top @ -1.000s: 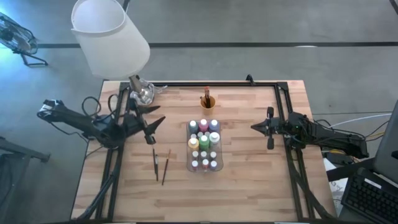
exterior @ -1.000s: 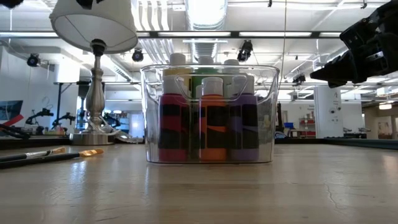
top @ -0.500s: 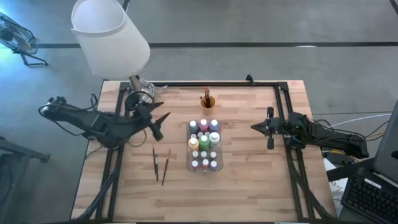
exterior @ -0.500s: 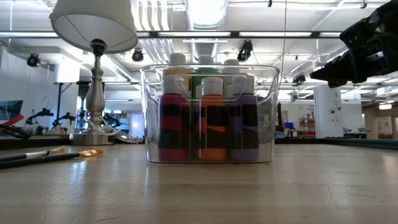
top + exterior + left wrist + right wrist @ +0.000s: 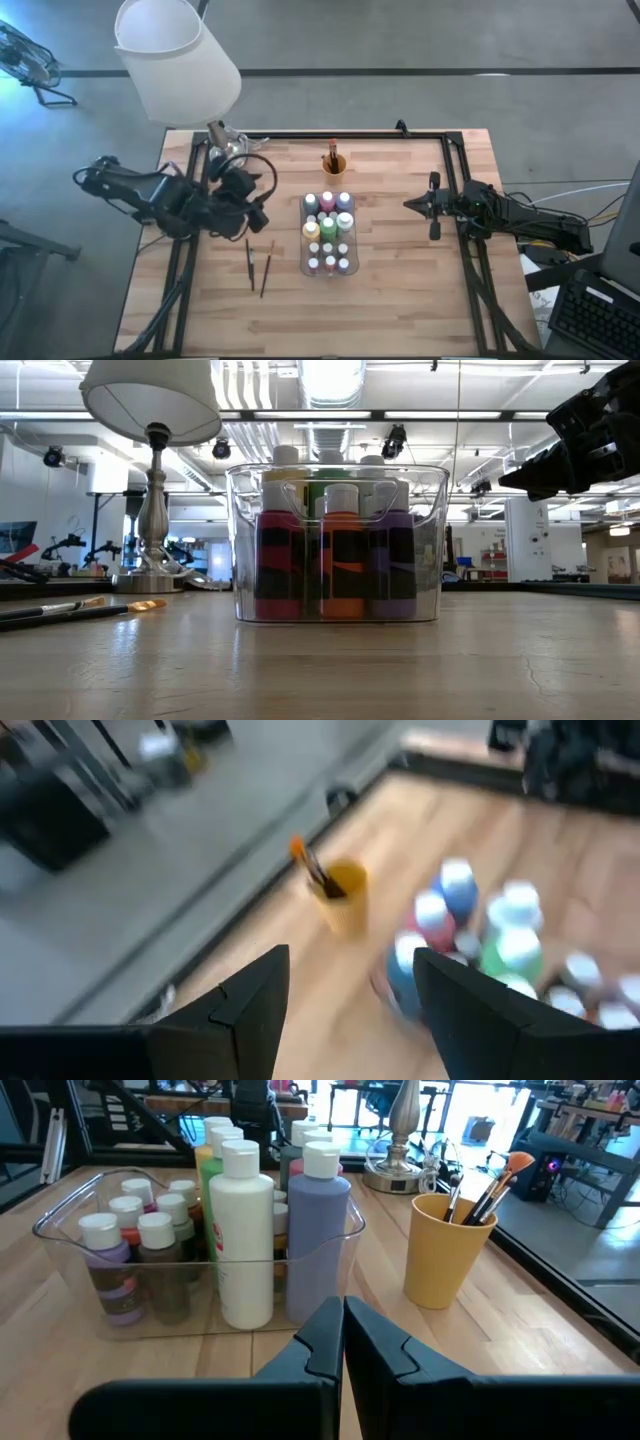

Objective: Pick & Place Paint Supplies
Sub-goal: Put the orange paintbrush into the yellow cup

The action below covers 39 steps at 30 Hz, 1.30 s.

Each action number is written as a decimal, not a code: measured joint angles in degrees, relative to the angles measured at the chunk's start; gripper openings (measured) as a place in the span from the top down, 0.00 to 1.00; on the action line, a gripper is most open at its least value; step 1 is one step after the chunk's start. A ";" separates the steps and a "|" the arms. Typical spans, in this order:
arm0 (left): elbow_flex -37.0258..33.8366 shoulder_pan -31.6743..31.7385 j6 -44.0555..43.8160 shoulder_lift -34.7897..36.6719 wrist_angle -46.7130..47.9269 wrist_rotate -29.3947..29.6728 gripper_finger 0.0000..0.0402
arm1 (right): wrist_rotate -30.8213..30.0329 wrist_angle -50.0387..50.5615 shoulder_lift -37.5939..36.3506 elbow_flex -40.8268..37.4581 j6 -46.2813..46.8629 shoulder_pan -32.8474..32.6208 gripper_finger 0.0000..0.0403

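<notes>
Several paint bottles (image 5: 328,232) stand upright on their bases in a clear tray (image 5: 304,262) at mid-table; they also show in the right wrist view (image 5: 240,1230) and the low view (image 5: 340,550). Two thin paintbrushes (image 5: 258,267) lie flat on the wood left of the tray. More brushes stick up from a yellow cup (image 5: 333,164). My left gripper (image 5: 258,208) hovers open left of the tray, above the table, slanting down toward cup and bottles (image 5: 350,965). My right gripper (image 5: 408,205) is shut, right of the tray (image 5: 342,1315).
A lamp with a white shade (image 5: 175,60) stands on its metal base (image 5: 228,150) at the far left corner, close behind my left arm. A dark frame rail (image 5: 350,134) runs along the far edge. Bare wood (image 5: 330,315) lies near the front edge.
My left gripper has stayed at about the same height above the table and tipped from pointing steeply down to a shallow slant toward the tray and cup, staying open. The bottles, brushes and cup have not moved.
</notes>
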<state>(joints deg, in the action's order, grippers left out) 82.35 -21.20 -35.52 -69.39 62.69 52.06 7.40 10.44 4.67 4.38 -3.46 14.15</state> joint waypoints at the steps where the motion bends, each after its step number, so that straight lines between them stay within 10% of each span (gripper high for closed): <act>1: 1.24 0.01 -1.29 -0.63 2.47 -1.81 0.45 | 0.00 -0.01 0.00 0.00 0.00 0.02 0.98; 15: 10.47 0.06 -10.56 -8.35 8.46 -3.76 0.45 | -0.01 -0.02 0.00 0.00 0.00 0.02 0.98; 39: 1.38 -3.51 -48.94 -12.58 27.30 -13.61 0.45 | -0.01 0.03 0.00 0.00 0.00 0.03 0.98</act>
<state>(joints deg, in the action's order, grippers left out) 83.73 -24.71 -84.47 -81.97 89.99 38.45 7.40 10.46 4.67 4.38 -3.46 14.19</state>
